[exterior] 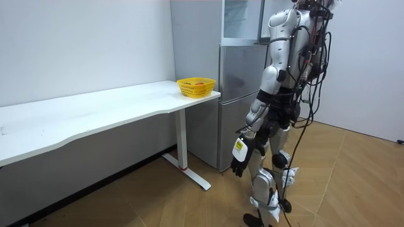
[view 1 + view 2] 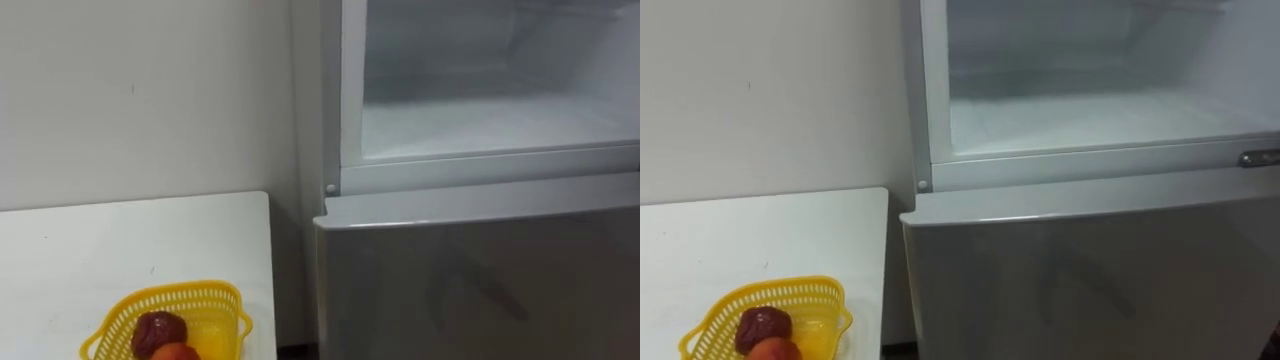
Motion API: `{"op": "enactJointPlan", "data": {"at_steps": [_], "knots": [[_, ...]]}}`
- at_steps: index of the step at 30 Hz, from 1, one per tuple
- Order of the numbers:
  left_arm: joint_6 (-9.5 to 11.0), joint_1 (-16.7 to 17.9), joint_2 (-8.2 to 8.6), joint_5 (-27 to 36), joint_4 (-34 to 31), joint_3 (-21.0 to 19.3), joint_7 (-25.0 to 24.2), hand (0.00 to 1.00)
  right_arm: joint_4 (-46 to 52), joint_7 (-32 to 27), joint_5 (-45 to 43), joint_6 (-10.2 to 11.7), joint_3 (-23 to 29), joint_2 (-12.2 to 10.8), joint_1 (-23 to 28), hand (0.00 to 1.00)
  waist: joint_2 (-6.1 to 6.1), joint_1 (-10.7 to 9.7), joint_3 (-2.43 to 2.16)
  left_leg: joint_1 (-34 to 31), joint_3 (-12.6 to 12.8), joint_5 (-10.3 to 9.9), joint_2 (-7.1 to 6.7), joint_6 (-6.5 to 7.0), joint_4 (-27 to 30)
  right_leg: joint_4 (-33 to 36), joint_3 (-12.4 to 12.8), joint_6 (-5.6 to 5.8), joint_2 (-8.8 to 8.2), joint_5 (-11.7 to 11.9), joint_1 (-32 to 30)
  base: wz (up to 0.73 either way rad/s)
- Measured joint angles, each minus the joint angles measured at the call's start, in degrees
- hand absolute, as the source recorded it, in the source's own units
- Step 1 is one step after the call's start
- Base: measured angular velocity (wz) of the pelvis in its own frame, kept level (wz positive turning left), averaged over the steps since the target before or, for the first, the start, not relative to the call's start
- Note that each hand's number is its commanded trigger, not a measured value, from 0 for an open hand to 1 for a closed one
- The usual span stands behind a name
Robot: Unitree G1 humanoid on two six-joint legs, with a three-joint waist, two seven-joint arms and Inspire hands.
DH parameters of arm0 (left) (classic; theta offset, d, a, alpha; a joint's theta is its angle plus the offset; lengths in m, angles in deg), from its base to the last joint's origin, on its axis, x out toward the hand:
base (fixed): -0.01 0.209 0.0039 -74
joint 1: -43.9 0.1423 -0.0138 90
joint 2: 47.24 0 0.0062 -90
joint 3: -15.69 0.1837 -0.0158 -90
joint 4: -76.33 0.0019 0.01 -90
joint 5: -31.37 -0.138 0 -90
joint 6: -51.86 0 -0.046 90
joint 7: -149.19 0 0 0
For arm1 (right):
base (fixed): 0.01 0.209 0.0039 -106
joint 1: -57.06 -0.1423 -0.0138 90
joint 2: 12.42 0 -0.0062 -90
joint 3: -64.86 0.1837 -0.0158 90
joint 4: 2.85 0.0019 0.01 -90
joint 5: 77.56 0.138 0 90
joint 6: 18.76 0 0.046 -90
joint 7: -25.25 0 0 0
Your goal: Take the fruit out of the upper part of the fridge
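**Fridge** (image 1: 237, 107): one, grey, three-part, standing against the wall just right of the bench.
- Upper compartment (image 2: 490, 120): one, open to view, with a white interior and a pale floor lit from inside.
- Lower doors (image 2: 480, 280): two, shut, plain grey, stacked under the open compartment.
- Hinge fitting (image 2: 1260, 158): one, metal, at the right end of the ledge between the top two parts.

**Bench** (image 2: 130, 240): one, long, white-topped, running along the wall. Its right end sits just beside the fridge, and one white leg with a floor foot shows in the room view.

**Basket** (image 2: 225, 300): one, yellow plastic lattice, on the bench near its right end and close to the fridge.

**Fruit:** in the basket, not in the fridge.
- Dark red piece (image 2: 158, 330): one, on the left side of the basket.
- Orange piece (image 2: 175, 352): one, touching the red one on its near side.
- Yellow patch (image 2: 208, 338): one, right of these. It may be a third piece or only the basket's floor.

**Robot:** one, upright on the wooden floor (image 1: 353, 183), facing the fridge at close range.

**Left robot hand** (image 1: 242, 154): one, hanging low beside the thigh, well below the open compartment. Its fingers are slack and pointing down, loosely spread, and it holds nothing.
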Motion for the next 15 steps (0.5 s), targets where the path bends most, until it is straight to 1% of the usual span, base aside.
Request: {"op": "enactJointPlan", "data": {"at_steps": [1, 2, 3, 5, 6, 8, 10, 12, 15], "knots": [[-0.31, 0.32, 0.01, 0.02, -0.89, 0.01, 0.25, 0.00, -1.14, 0.02, 0.00, -0.22, -0.03, 0.00, 0.01, 0.00, -0.14, -0.03, 0.07, 0.01, 0.00, 0.00, 0.00, 0.00, 0.00, -0.05, -0.03, 0.00, 0.00, 0.00, 0.02, 0.00], [-0.64, 0.60, 0.01, -0.02, -1.46, 0.01, 0.69, 0.00, -3.94, 0.07, -0.08, -0.13, -0.29, 0.03, -0.39, 0.00, -0.57, -0.09, 0.24, 0.10, -0.03, 0.00, 0.00, 0.00, 0.01, -0.06, -0.11, 0.00, -0.01, 0.00, 0.19, 0.00], [-0.70, 0.87, 0.01, -0.07, -1.60, 0.00, 0.94, 0.00, -5.72, 0.27, -0.09, -0.21, -0.47, 0.05, -0.70, 0.00, -0.61, -0.05, 0.20, 0.16, -0.03, 0.00, 0.00, 0.00, 0.02, -0.06, -0.15, 0.00, -0.01, 0.00, 0.29, 0.04], [-0.66, 1.13, -0.09, -0.06, -1.81, -0.07, 1.30, 0.00, -11.33, 1.97, 0.04, -0.47, -1.55, 0.03, -0.97, 0.00, -0.86, 0.49, 0.37, 0.61, -0.02, 0.00, 0.00, 0.00, 0.02, -0.14, -0.16, 0.00, -0.02, 0.00, 0.71, 0.00], [-0.67, 1.17, -0.08, -0.05, -1.73, -0.11, 1.34, 0.00, -12.64, 2.50, 0.11, -0.47, -1.74, -0.03, -0.93, 0.00, -0.96, 0.68, 0.43, 0.68, -0.03, 0.00, 0.00, 0.00, 0.03, -0.18, -0.14, 0.00, -0.02, 0.00, 0.84, 0.00], [-0.64, 0.84, -0.07, -0.13, -1.24, -0.11, 1.35, 0.00, -18.89, 4.72, 0.68, -0.70, -1.77, -0.12, -1.71, 0.00, -0.93, 1.36, 0.44, 0.82, -0.08, -0.01, 0.00, 0.00, 0.02, -0.50, -0.20, 0.00, -0.06, 0.00, 0.90, 0.00], [-0.64, 1.10, -0.07, -0.15, -1.32, -0.24, 1.32, 0.00, -22.02, 6.50, 1.48, -1.17, -1.59, -0.13, -2.24, 0.00, -0.95, 1.45, 0.45, 0.86, -0.14, -0.01, 0.00, 0.00, 0.01, -0.88, -0.24, 0.06, -0.04, 0.04, 0.98, 0.02], [-0.64, 1.22, -0.04, -0.15, -1.71, -1.29, 1.24, 0.00, -24.76, 8.12, 1.88, -1.47, -1.54, -0.13, -3.08, 0.00, -1.00, 1.41, 0.42, 0.94, -0.15, -0.01, 0.00, 0.00, 0.01, -0.91, -0.20, 0.06, -0.01, 0.04, 1.06, 0.00], [-0.62, 1.22, -0.03, -0.26, -1.76, -2.69, 1.19, 0.00, -29.88, 10.04, 2.56, -1.68, -1.43, -0.12, -5.49, 0.00, -1.15, 1.42, 0.39, 0.95, -0.18, -0.01, 0.01, 0.00, 0.03, -0.81, -0.28, 0.07, 0.00, 0.10, 1.17, 0.01]]}}
